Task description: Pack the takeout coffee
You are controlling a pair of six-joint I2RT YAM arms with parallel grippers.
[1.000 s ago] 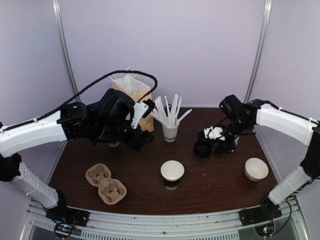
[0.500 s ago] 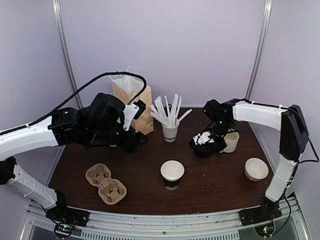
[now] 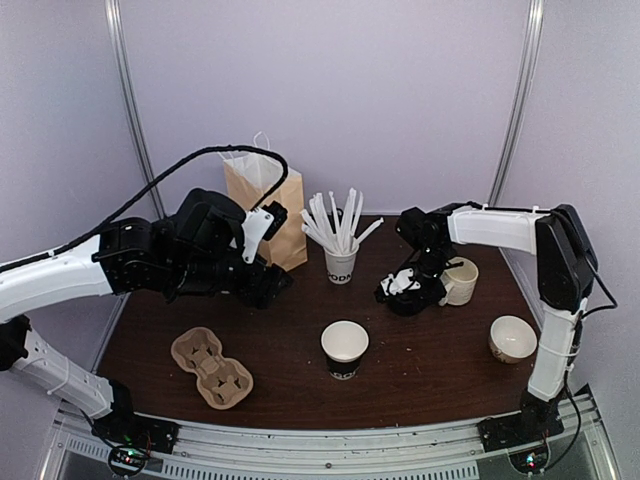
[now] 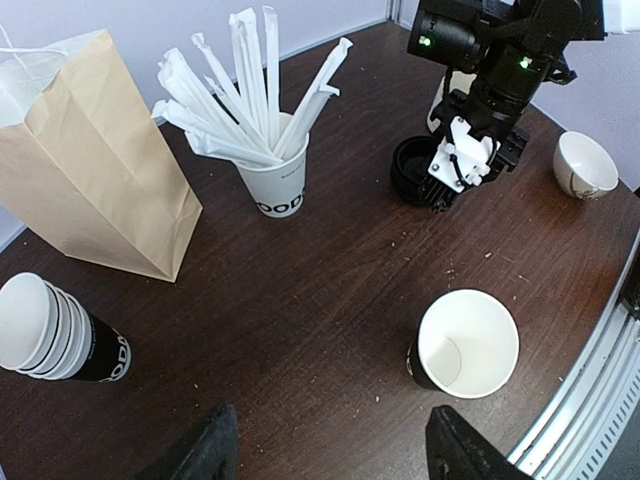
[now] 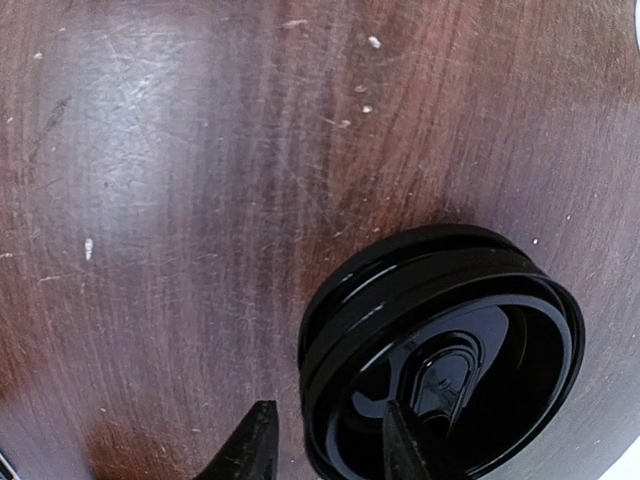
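The glossy, ridged black lid (image 5: 440, 350) lay on the scuffed dark wood table (image 5: 150, 200), behind and right of the lidless paper cup (image 3: 344, 348), which was black-walled, white inside and stood front-centre. The right gripper (image 5: 325, 445) pointed down, its half-spread jaws straddling the lid's rim. The left gripper (image 4: 340, 450) hovered high, its jaws wide and empty.

A dark wooden desk (image 3: 440, 372) (scratched and flecked with pale crumbs) stands before a plain lavender wall (image 3: 330, 90), evenly lit. Two slim metal uprights (image 3: 130, 100) rise near its back corners. An aluminium rail (image 3: 330, 455) edges the near side.
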